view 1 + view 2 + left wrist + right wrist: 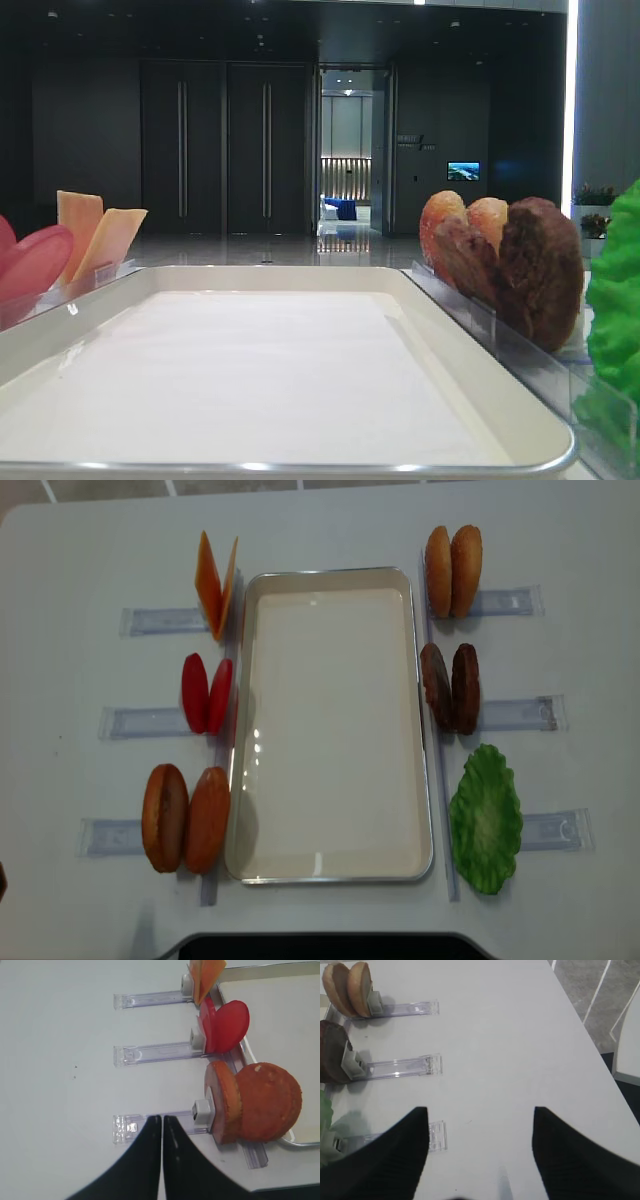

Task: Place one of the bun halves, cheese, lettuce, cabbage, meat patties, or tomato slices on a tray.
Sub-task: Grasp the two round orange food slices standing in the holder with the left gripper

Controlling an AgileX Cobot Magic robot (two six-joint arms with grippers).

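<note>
Since nothing lies on the tray (330,860) yet, I'd take the bun halves (252,1102) beside its left rim: rigid-looking, light, standing on edge in a clear holder, best pinched across the golden-brown crust. My left end effector (161,1132) is closed and empty; the right end effector (479,1147) gapes wide.

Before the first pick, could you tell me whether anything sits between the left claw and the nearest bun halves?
Nothing visible does. The shut left claw hovers short of the clear holder rail, whose grey clip props the bun halves upright beside the tray.
</note>
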